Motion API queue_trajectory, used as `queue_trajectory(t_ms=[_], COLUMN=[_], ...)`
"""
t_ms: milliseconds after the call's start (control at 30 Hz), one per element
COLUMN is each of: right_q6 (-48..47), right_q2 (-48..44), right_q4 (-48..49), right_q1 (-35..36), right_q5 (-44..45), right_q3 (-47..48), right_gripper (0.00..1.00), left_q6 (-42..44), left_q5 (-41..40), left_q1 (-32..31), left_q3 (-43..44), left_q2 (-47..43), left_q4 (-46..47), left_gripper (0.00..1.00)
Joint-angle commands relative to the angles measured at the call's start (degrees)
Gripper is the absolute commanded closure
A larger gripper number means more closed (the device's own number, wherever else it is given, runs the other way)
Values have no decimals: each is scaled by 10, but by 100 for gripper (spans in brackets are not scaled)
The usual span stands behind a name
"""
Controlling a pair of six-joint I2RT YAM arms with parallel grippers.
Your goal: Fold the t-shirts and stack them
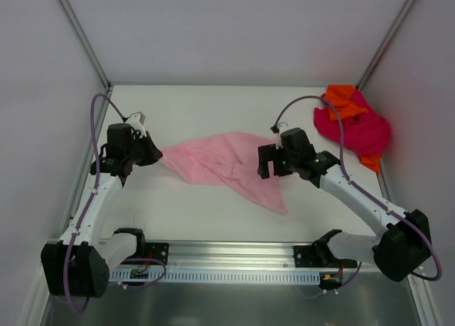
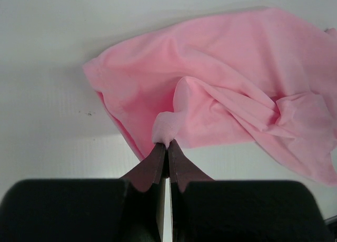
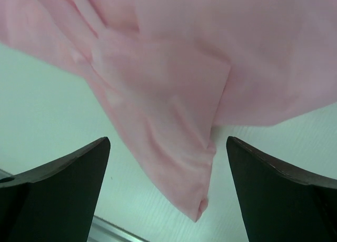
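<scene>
We mark left fingers (image 2: 163, 155) pinching pink t-shirt (image 1: 227, 163) edge; right fingers (image 1: 267, 168) wide at its right side; magenta t-shirt (image 1: 359, 131), orange t-shirt (image 1: 343, 99) heaped far right.

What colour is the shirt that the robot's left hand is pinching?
Light pink. The left wrist view shows the shirt best.

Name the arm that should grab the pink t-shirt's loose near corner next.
Right, probably. The right gripper is open and sits just above that corner of the pink t-shirt, while the left gripper is shut on its opposite edge.
</scene>
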Motion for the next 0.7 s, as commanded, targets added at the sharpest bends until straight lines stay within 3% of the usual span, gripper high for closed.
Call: queue_trajectory(t_ms=[0, 133, 200, 400, 600, 667], right_q6=[-20, -7, -7, 24, 61, 62], right_q2=[22, 125, 141, 124, 87, 104], right_q4=[-9, -72, -73, -71, -57, -40], right_q1=[-29, -86, -90, -88, -81, -81], right_q5=[47, 36, 29, -77, -63, -64], right_q3=[94, 194, 198, 142, 46, 36], right_gripper=[0, 0, 1, 13, 13, 17], left_q6=[14, 14, 12, 15, 16, 15], left_q5=[10, 1, -4, -15, -13, -8], left_q1=[5, 5, 5, 5, 5, 5], left_q3=[-10, -9, -10, -10, -11, -9], left_q2=[-15, -10, -9, -8, 2, 9], left_q4=[2, -3, -3, -10, -9, -5], left_gripper=[99, 99, 99, 99, 99, 99])
